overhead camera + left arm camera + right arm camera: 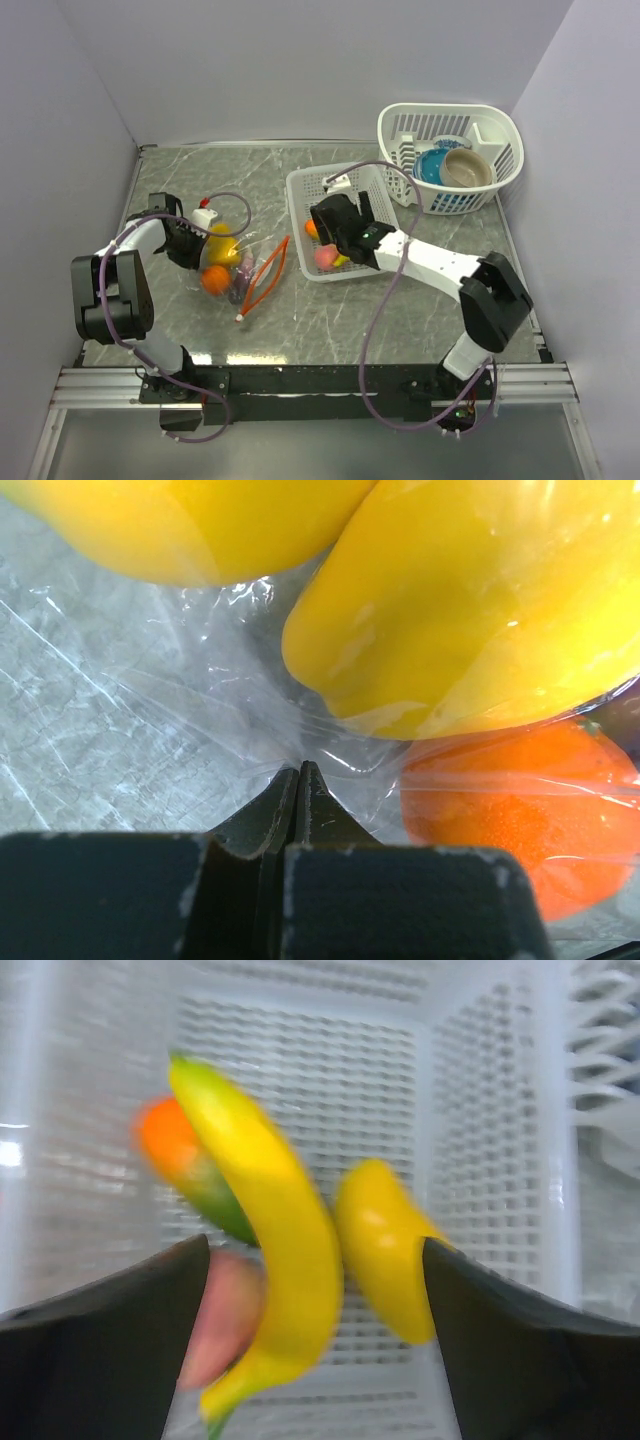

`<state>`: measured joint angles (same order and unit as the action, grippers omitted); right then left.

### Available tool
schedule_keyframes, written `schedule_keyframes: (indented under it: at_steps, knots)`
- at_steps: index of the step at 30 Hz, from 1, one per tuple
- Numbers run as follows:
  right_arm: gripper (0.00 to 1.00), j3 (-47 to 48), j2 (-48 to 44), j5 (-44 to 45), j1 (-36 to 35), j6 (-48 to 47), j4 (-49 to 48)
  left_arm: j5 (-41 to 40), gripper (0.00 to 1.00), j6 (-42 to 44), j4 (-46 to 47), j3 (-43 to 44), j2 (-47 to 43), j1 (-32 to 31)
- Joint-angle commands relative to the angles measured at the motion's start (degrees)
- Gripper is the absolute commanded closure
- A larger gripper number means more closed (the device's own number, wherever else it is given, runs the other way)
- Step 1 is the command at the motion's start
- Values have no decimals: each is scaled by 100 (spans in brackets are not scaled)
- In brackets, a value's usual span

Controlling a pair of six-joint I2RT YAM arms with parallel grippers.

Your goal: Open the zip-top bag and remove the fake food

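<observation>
**Left pinch on bag; right fingers spread over tray**

Noted the left fingers (285,815) pressed together, pinching a fold of clear film of the zip-top bag (243,268). Located the bag on the grey marbled surface (330,320), left of centre, just beside the left arm. Noted its orange-red zip strip (268,270) lying in a narrow open loop on the side toward the tray. Counted fake food (222,250) inside the bag: a yellow piece (480,610), an orange piece (214,280) and something dark purple (243,288) near the mouth. Confirmed from the left wrist view both yellow and orange lying behind the film, close to the fingertips.

Noted the right fingers (110,1350) spread wide above the white slotted tray (293,200). Saw between them, blurred, a yellow banana (275,1240), touching neither finger. Unable to judge it as resting or airborne. Logged in the tray also a second yellow piece (385,1250), an orange-green piece (185,1160) and a pink piece (225,1325).

Found beyond the tray, at the far right corner, a round white basket (460,203) holding a blue bowl (432,168) and a tan bowl (467,168).
</observation>
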<state>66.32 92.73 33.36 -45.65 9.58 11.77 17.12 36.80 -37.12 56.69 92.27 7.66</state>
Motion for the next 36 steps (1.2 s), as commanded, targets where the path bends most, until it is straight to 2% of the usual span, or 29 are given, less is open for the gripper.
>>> schedule_keyframes:
  at_steps: [1, 3, 5, 7, 10, 11, 13, 14, 15, 17, 24, 27, 29, 34, 36]
  knots:
    - [0, 214, 132, 1259, 38, 350, 421, 142, 99, -32, 144, -35, -95, -28]
    - [0, 118, -78, 1208, -119, 343, 388, 151, 99, -32, 162, -44, -95, -28]
    - [0, -354, -579, 1129, -426, -69, -261, 300, 99, -23, 135, -35, -95, -28]
    - [0, -558, -808, 988, -1093, -350, -735, 387, 99, -93, 144, -17, -51, -37]
    - [2, -428, -635, 638, -1788, -134, -677, 406, 99, -173, 205, -8, 54, -45]
    - [19, -393, -529, 532, -1894, -54, -676, 380, 99, -190, 266, -17, 80, -45]
    - [35, -270, -100, 487, -2158, 121, -728, 327, 99, -208, 320, -78, 107, -45]
    - [47, -208, 42, 330, -2202, 201, -711, 274, 99, -208, 346, -96, 116, -54]
    - [54, -138, 174, 207, -2229, 271, -711, 256, 99, -182, 355, -105, 98, -45]
    - [62, 12, 552, -135, -2255, 465, -772, 169, 99, -173, 381, -166, 81, -54]
    - [61, 512, 1309, -576, -2247, 518, -1124, 81, 99, -111, 408, -228, 19, -54]
    - [58, 706, 1502, -813, -2255, 501, -1151, 98, 99, -138, 408, -228, 54, -45]
    - [54, 838, 1555, -980, -2247, 527, -1317, 107, 99, -129, 408, -228, 63, -54]
    - [34, 1154, 1783, -1402, -2247, 729, -1353, 98, 99, -120, 408, -255, 37, -54]
    - [30, 1364, 1985, -1394, -2247, 755, -1239, 98, 99, -120, 399, -237, 28, -54]
